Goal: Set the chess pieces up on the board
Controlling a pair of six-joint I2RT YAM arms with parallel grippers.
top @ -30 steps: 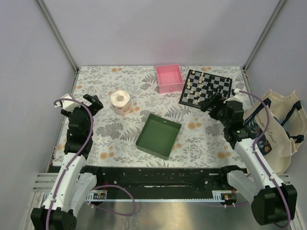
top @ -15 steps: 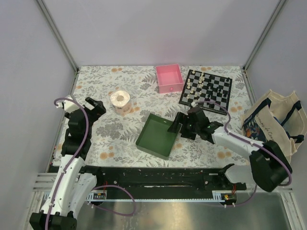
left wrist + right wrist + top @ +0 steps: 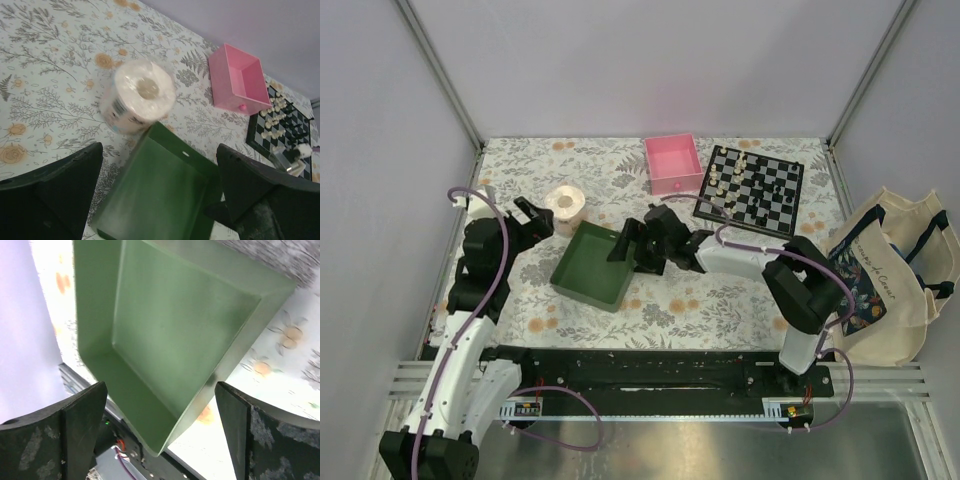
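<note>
- tiny chess pieces: kinds too small to tell
- board: cut off at edge in left wrist view, out of right wrist view
- board at table's 1 o'clock, square, no long side, turned bit clockwise
- cream pieces line its 9 o'clock side, black ones scattered
- left gripper: jaws wide apart, empty
- right gripper: jaws wide apart at green tray 3 o'clock edge, gripping nothing
</note>
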